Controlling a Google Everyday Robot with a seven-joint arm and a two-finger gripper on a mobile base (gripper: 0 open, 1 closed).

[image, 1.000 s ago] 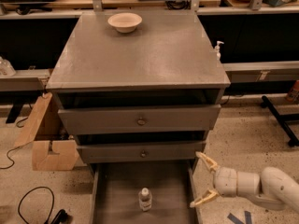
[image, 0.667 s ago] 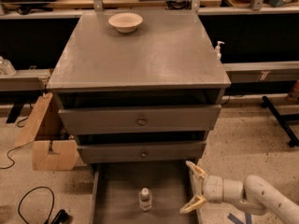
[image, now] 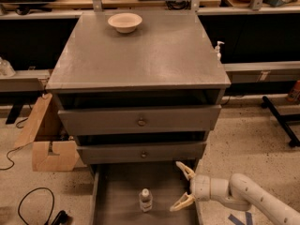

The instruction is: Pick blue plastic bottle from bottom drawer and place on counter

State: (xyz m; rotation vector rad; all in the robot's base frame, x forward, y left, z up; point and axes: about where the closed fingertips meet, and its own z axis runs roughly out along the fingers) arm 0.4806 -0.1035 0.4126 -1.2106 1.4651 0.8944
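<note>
Cream gripper point(image: 175, 186) agape over bottom drawer point(image: 119, 191)

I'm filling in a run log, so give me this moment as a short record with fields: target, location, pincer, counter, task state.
target: blue plastic bottle, upright, white cap on
location: on the floor of the bottom drawer, which is pulled open
pincer: open, at the drawer's right side, to the right of the bottle, not touching it
counter: holds a white bowl near its back edge
task state: bottle not yet grasped
</note>
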